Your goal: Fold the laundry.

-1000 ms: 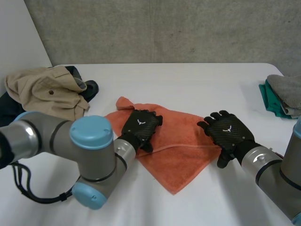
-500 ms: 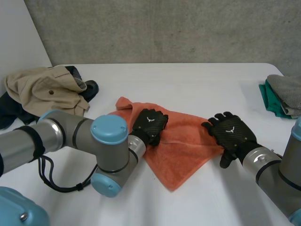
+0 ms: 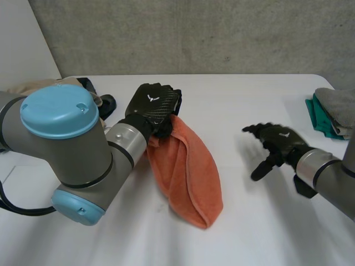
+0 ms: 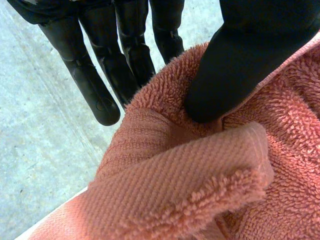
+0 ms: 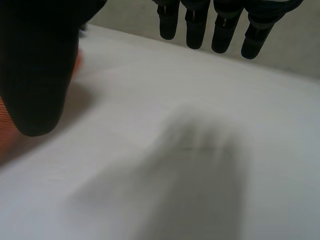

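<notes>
An orange towel point(image 3: 186, 166) hangs bunched from my left hand point(image 3: 152, 105), and its lower end rests on the white table point(image 3: 233, 100). That hand is raised above the table at middle left and is shut on the towel's upper end. In the left wrist view the thumb point(image 4: 230, 70) presses into the towel point(image 4: 200, 190) while the fingers point(image 4: 90, 85) stand beside the fold. My right hand point(image 3: 277, 141) hovers open over bare table to the towel's right, apart from it. Its thumb point(image 5: 35, 65) and straight fingers point(image 5: 200, 25) hold nothing; a sliver of towel point(image 5: 3, 131) shows beside the thumb.
A stack of green and grey folded cloths point(image 3: 333, 113) lies at the table's right edge. A beige garment point(image 3: 61, 83) and a dark item point(image 3: 105, 102) lie at the back left, partly behind my left arm point(image 3: 61, 149), which fills the front left.
My left hand shut on the flat towel and lifted it up and back to the left, so it now hangs bunched. My right hand came off the towel's right corner.
</notes>
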You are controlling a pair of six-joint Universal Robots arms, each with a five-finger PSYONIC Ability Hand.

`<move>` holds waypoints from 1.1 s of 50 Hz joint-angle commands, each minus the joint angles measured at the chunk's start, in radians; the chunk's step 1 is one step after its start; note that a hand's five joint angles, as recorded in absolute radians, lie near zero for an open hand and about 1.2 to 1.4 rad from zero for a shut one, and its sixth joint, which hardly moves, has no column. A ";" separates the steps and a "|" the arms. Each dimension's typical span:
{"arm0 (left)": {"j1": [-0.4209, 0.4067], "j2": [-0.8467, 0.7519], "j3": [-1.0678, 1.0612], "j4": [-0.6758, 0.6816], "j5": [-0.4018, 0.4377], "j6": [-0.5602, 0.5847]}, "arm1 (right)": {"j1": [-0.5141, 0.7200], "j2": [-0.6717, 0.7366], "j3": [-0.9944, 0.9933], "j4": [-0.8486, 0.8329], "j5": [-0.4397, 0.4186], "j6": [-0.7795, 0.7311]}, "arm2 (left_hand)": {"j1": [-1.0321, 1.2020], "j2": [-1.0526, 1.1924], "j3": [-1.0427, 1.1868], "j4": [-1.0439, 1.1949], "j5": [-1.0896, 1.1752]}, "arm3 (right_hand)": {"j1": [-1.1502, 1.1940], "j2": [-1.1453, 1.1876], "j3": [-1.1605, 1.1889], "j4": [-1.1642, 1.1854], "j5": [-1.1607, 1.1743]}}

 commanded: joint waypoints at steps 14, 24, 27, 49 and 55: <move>-0.004 0.045 -0.014 -0.010 -0.007 -0.059 | 0.157 0.156 -0.120 -0.024 -0.082 0.381 | 0.319 0.203 0.211 0.199 0.270 | 1.170 1.179 1.180 1.178 1.174; 0.038 0.146 -0.115 -0.011 0.004 -0.075 | 0.164 -0.021 -0.211 -0.124 0.294 -0.256 | 0.319 0.203 0.211 0.199 0.270 | 1.170 1.179 1.180 1.178 1.174; 0.058 0.148 -0.136 -0.011 0.004 -0.075 | 0.189 -0.027 -0.215 -0.141 0.300 -0.370 | 0.319 0.203 0.211 0.199 0.270 | 1.170 1.179 1.180 1.178 1.174; 0.104 0.080 -0.225 0.038 -0.001 -0.073 | 0.312 0.083 -0.205 -0.150 0.248 -0.418 | 0.319 0.203 0.211 0.199 0.270 | -0.052 -0.042 -0.042 -0.043 -0.048; 0.117 0.146 -0.225 0.039 -0.007 -0.070 | 0.257 -0.019 -0.217 -0.081 0.213 -0.391 | 0.319 0.203 0.211 0.199 0.270 | -0.052 -0.042 -0.042 -0.043 -0.048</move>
